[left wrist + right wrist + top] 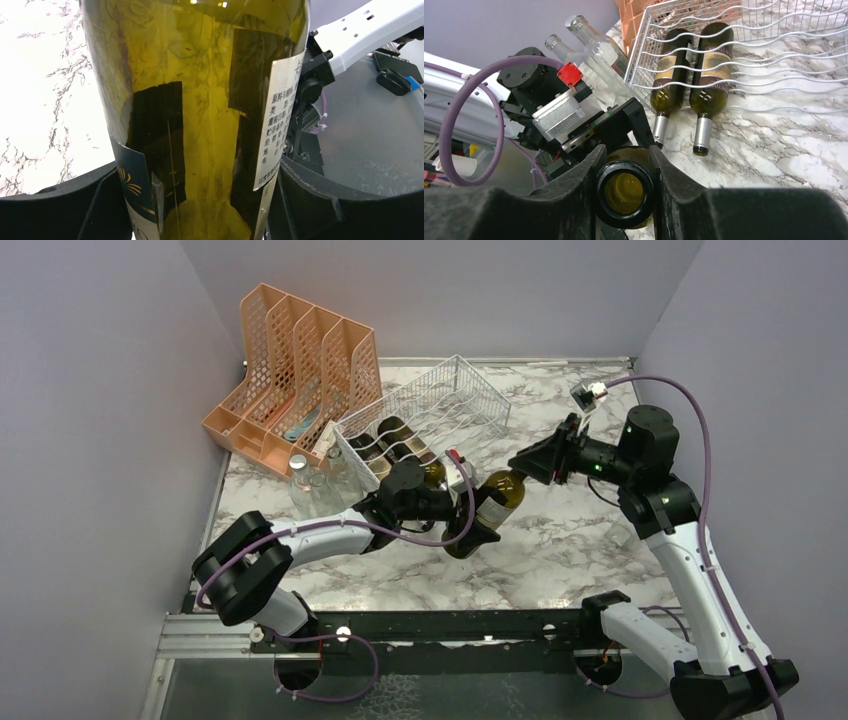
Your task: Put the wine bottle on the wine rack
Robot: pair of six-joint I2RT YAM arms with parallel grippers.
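An olive-green wine bottle [497,498] with a pale label hangs tilted above the table's middle. My left gripper [468,512] is shut on its lower body; in the left wrist view the bottle [200,100] fills the frame between my black fingers [55,210]. My right gripper [522,467] is shut on the bottle's neck; the open mouth [625,192] sits between its fingers [581,192]. The white wire wine rack [450,400] lies behind, and it also shows in the right wrist view [774,45], with two dark bottles [689,70] in its left cradles.
An orange perforated file organizer [300,365] stands at the back left. Two clear glass bottles [312,485] stand upright beside the rack's near left corner, close to my left arm. Grey walls close in the left, back and right sides.
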